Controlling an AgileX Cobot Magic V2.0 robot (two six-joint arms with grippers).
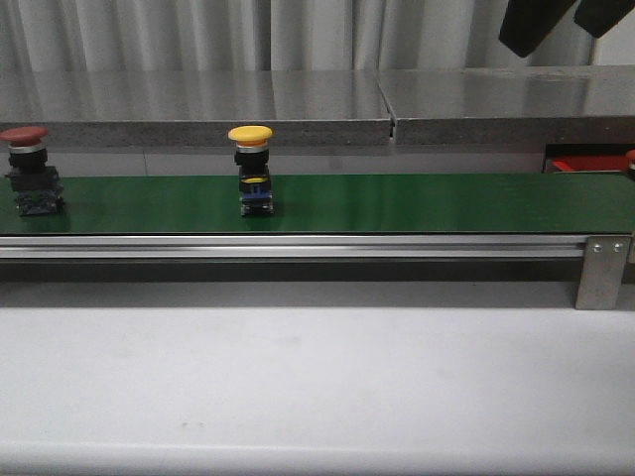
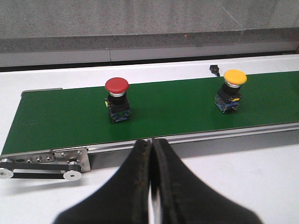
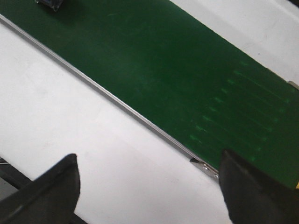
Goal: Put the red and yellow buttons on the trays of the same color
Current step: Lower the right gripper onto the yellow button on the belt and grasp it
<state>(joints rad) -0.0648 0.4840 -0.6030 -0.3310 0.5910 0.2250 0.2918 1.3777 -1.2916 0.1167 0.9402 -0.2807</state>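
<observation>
White table point(image 1: 317, 387) fills the foreground, and past it a long green belt point(image 1: 397, 203) runs across. On the belt a yellow button point(image 1: 252, 169) stands upright near the middle, with a red button point(image 1: 27, 169) well apart at the left edge. Beyond the belt's right end, a corner of the red tray point(image 1: 585, 164) shows. Left end effector point(image 2: 150, 154) is pressed closed, holding nothing; right end effector point(image 3: 148, 182) gapes wide, empty.

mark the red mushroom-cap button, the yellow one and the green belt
red mushroom-cap push button point(image 2: 117, 86), left wrist view, on its cap
yellow mushroom-cap push button point(image 1: 250, 134), front view, on its cap
long green conveyor belt point(image 1: 427, 203), front view, bare surface
</observation>
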